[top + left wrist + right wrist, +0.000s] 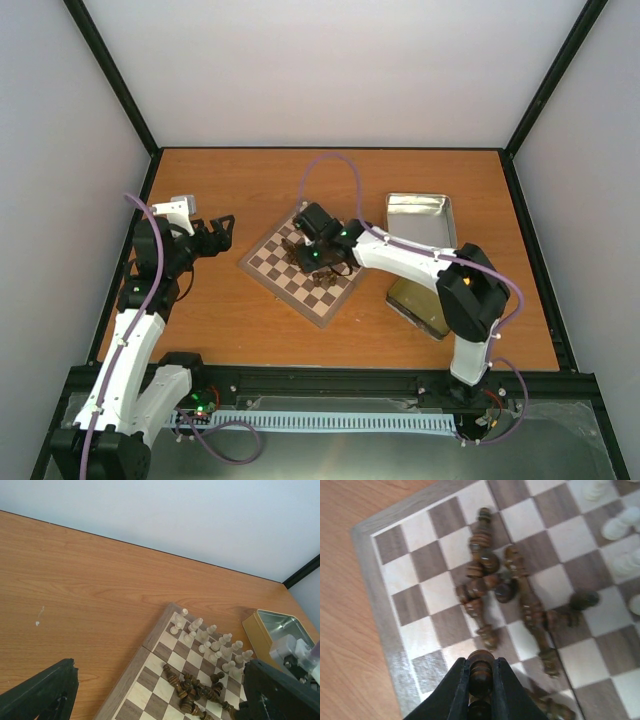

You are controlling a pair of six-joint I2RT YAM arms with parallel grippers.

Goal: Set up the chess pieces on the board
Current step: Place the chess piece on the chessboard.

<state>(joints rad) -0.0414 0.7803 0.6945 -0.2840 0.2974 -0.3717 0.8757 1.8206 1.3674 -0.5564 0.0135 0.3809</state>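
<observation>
- Our right fingers (457,690) pinch one dark chess piece (481,670) over the board (412,605).
- The other dark chess pieces (487,580) lie heaped on its squares.
- Our left fingers (40,695) gape wide, holding nothing.

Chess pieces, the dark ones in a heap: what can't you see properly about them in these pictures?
- Top view: the dark chess pieces are tiny, and the right arm covers some of them; no counting.
- Right wrist view: the right tool is shut on one dark piece; its fingers hide what kind it is.
- Left wrist view: the bottom edge and a finger of the open left tool cut off the heap.
</observation>
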